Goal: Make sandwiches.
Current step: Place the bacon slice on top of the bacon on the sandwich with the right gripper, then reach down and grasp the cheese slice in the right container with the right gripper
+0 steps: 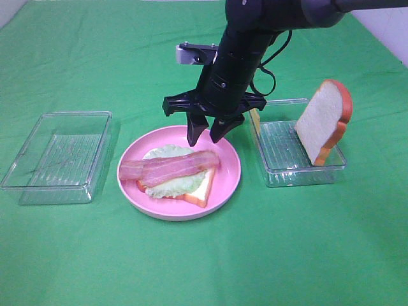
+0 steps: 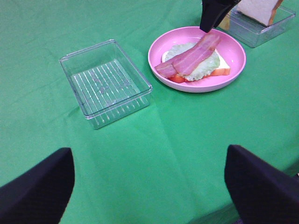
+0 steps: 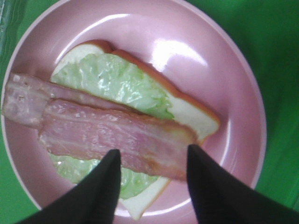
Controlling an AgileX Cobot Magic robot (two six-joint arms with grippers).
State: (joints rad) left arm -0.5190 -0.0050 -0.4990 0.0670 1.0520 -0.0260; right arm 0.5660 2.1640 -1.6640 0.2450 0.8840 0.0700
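A pink plate (image 1: 229,185) holds an open sandwich: a white bread slice (image 1: 197,191), a pale green lettuce leaf (image 1: 169,153) and two bacon strips (image 1: 172,168) lying across it. My right gripper (image 1: 207,139) hangs just above the bacon's right end. It is open, and in its wrist view the fingers (image 3: 105,186) stand apart on either side of the bacon (image 3: 117,135) without pinching it. Another bread slice (image 1: 322,121) leans upright in the right clear container (image 1: 280,169), beside a thin yellow cheese slice (image 1: 255,119). My left gripper (image 2: 148,151) is open over bare cloth, well short of the plate (image 2: 233,65).
A clear plastic container (image 1: 57,156) with nothing in it sits left of the plate. Green cloth covers the whole table. The right arm's body stands over the back of the plate, between the two containers.
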